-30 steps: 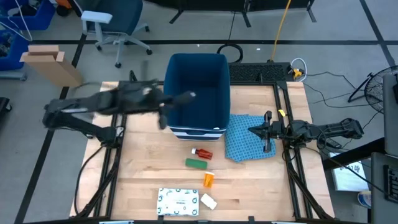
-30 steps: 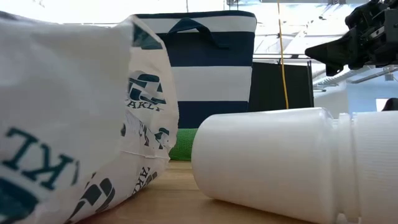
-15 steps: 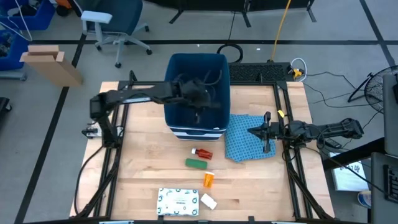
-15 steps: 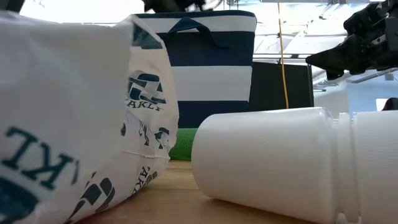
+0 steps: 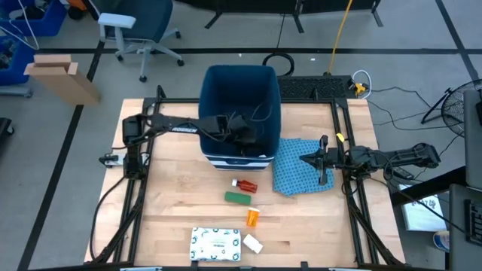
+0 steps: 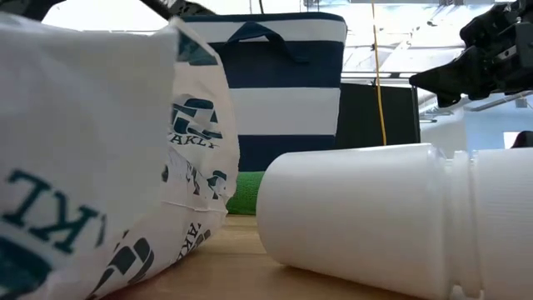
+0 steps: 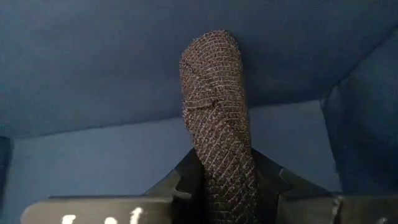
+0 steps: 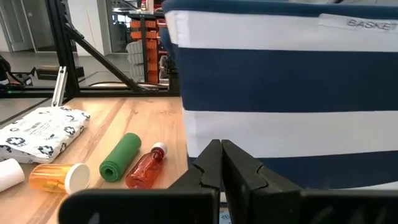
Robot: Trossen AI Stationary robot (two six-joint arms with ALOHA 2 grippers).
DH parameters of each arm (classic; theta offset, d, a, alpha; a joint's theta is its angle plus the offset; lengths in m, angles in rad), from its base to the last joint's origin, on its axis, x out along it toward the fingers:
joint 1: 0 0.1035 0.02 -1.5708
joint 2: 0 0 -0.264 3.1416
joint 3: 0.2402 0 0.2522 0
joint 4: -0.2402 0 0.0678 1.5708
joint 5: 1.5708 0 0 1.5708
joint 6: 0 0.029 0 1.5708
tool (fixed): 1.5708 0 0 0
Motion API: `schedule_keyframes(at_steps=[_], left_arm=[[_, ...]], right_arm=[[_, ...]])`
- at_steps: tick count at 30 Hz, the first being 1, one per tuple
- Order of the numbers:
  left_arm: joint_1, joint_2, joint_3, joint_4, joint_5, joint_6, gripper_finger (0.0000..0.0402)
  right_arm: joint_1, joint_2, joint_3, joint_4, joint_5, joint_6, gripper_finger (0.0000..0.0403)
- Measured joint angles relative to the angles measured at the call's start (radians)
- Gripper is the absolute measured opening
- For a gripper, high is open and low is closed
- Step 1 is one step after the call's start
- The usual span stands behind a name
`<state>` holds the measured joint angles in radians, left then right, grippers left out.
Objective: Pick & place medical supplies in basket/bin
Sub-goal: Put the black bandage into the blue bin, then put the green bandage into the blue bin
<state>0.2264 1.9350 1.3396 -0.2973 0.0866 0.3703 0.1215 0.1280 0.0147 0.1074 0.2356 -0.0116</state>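
Left gripper (image 5: 245, 135) lowered inside basket (image 5: 215, 90), fingers clamped on brown mesh bandage roll (image 7: 217, 118); roll held upright over blue floor, likely so it is released low rather than dropped

Right gripper (image 8: 222, 163) parked over blue patterned cloth (image 5: 297, 169) beside basket, fingers pressed together, nothing held

Remaining supplies left on table in front of basket: red bottle (image 5: 244, 184), green roll (image 5: 237, 198), orange pill bottle (image 5: 252, 217), speckled packet (image 5: 215, 244), small white piece (image 5: 252, 243)
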Motion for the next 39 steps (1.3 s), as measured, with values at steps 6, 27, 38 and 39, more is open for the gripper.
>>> schedule_keyframes(at_steps=[6,27,38,39], left_arm=[[0.001,0.003,-0.152,0.177,0.009,0.0,0.0081],[-0.027,0.003,0.004,0.129,-0.098,0.044,0.0217],[-0.129,-0.021,0.587,-0.459,-0.409,0.113,0.031],[-0.141,-0.03,0.635,-0.53,-0.444,0.119,0.0307]], right_arm=[[0.0,0.0,0.0,0.0,0.0,0.0,0.0],[0.0,0.0,0.0,0.0,0.003,-0.028,0.0],[0.0,0.0,0.0,0.0,0.001,-0.038,0.0],[0.0,0.0,0.0,0.0,0.001,-0.038,0.0]])
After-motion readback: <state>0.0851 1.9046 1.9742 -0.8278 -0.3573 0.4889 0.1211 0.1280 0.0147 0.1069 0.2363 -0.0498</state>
